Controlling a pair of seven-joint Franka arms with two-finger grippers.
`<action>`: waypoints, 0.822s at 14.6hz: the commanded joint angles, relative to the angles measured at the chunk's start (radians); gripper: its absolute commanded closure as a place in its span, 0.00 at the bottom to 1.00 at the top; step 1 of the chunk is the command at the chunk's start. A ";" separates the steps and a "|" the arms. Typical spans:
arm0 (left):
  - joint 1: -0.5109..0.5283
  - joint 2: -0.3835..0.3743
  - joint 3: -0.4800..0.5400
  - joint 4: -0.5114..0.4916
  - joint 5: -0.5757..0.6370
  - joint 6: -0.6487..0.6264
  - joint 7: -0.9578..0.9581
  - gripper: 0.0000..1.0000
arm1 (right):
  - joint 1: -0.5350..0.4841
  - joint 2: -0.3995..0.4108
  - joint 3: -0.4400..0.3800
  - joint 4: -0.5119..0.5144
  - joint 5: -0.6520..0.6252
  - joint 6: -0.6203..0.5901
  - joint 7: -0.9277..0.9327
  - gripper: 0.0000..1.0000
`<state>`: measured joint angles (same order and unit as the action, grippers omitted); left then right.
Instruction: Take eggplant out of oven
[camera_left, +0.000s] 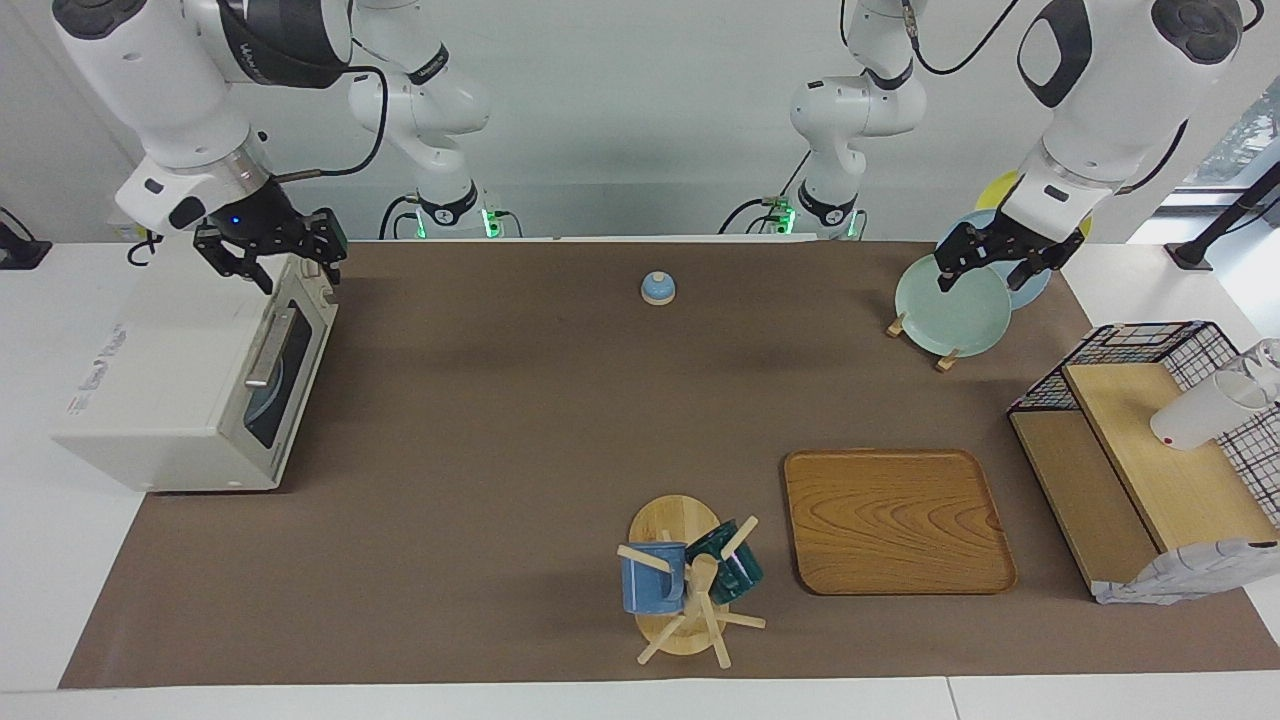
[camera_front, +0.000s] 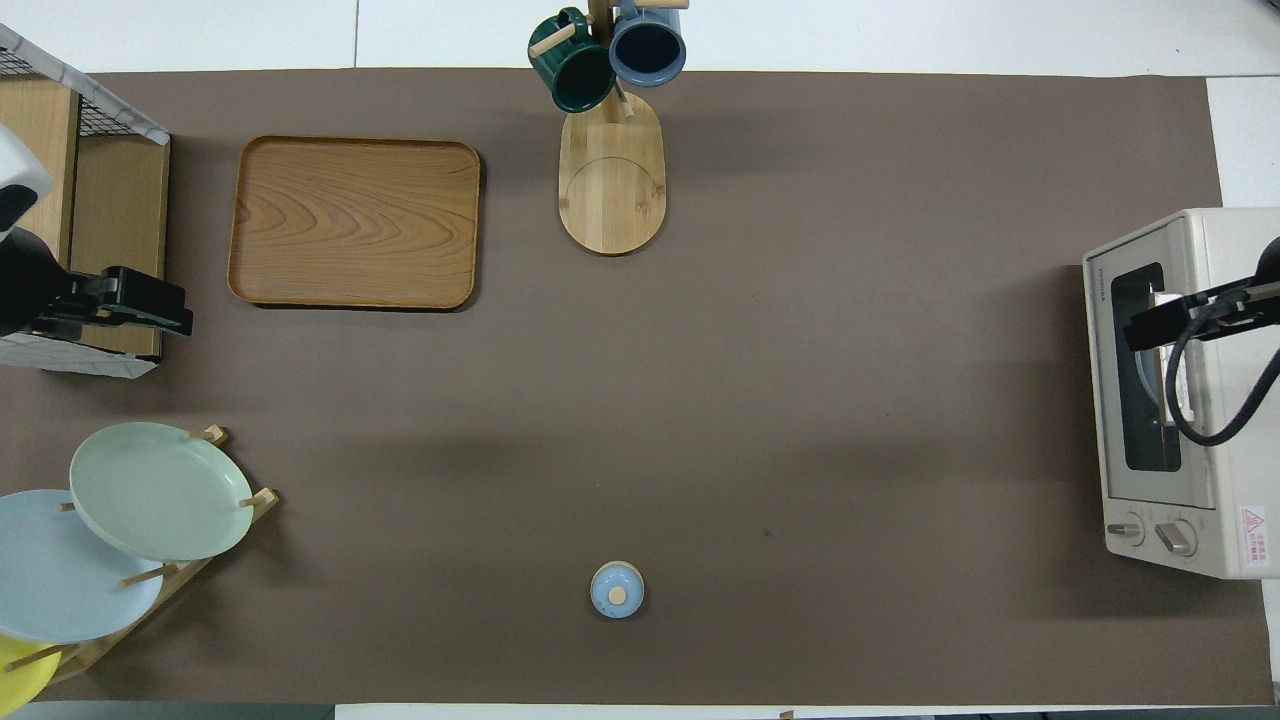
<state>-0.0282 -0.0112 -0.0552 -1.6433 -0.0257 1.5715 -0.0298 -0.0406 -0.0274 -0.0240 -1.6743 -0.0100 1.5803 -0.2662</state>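
Observation:
The off-white oven (camera_left: 170, 390) stands at the right arm's end of the table, also in the overhead view (camera_front: 1215, 400). Its glass door with the silver handle (camera_left: 268, 350) is shut. A blue plate shows dimly through the window. The eggplant is hidden. My right gripper (camera_left: 297, 270) hangs open just above the oven's top front edge and shows in the overhead view (camera_front: 1140, 330). My left gripper (camera_left: 988, 272) waits open and empty in the air over the plate rack's end of the table (camera_front: 180, 315).
A rack with a pale green plate (camera_left: 950, 305) and other plates stands near the left arm. A black wire shelf rack (camera_left: 1150, 440), a wooden tray (camera_left: 895, 520), a mug tree (camera_left: 685, 580) and a small blue lid (camera_left: 657, 288) stand on the brown mat.

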 joint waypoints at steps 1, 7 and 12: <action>0.014 -0.006 -0.011 0.005 0.021 -0.013 0.001 0.00 | -0.044 -0.048 0.001 -0.099 0.013 0.078 -0.050 1.00; 0.014 -0.006 -0.011 0.005 0.021 -0.013 0.001 0.00 | -0.051 -0.034 0.001 -0.223 -0.111 0.220 0.141 1.00; 0.014 -0.006 -0.011 0.005 0.021 -0.014 -0.001 0.00 | -0.107 -0.014 0.001 -0.300 -0.183 0.313 0.154 1.00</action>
<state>-0.0282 -0.0112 -0.0552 -1.6433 -0.0257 1.5715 -0.0298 -0.1054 -0.0371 -0.0294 -1.9404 -0.1756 1.8560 -0.1230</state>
